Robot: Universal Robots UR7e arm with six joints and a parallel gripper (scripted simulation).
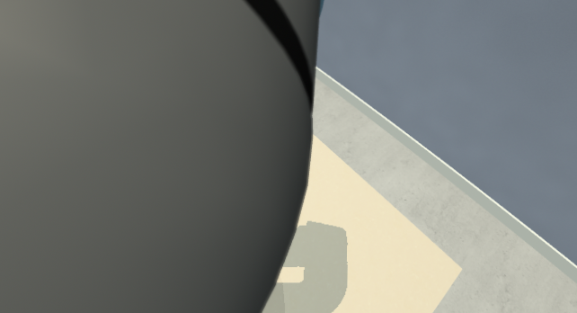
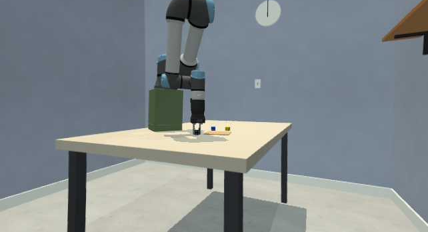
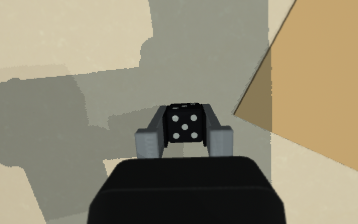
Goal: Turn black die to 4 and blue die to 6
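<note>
In the wrist view my gripper (image 3: 185,117) is shut on the black die (image 3: 184,124), which shows five white pips toward the camera. The die is off the tan mat (image 3: 325,75), on the bare table just left of the mat's edge. In the exterior view the gripper (image 2: 197,131) points straight down at the table with the black die (image 2: 197,132) between its fingers. The blue die (image 2: 213,128) and the yellow die (image 2: 227,128) sit behind the mat (image 2: 218,133) to the right. Their top faces are too small to read.
A dark green box (image 2: 165,109) carries the arm's base at the table's back left. In the top view the arm (image 1: 153,149) blocks most of the picture; only a table corner (image 1: 386,266), floor and wall show.
</note>
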